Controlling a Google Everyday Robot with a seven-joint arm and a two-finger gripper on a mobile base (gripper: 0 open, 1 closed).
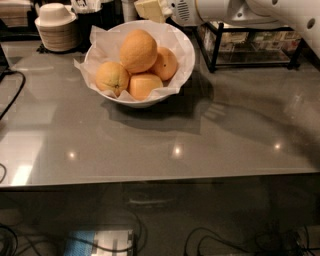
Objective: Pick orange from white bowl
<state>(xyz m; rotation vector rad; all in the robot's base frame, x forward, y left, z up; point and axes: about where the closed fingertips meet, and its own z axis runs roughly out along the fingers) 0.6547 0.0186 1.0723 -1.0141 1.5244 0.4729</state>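
Behind white bowl (186, 47) of four oranges (113, 77), largest orange (138, 51) on top, gripper (150, 9) hovering, state unclear.

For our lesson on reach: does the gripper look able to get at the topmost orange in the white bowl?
Probably yes: the gripper hovers just behind the white bowl, and the orange sits uncovered atop the pile, with nothing between them.

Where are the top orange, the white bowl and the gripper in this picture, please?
orange (137, 50): camera view, middle of the topmost fruit's peel.
white bowl (186, 65): camera view, right outer wall.
gripper (150, 9): camera view, cream tip at the top edge, behind the bowl.
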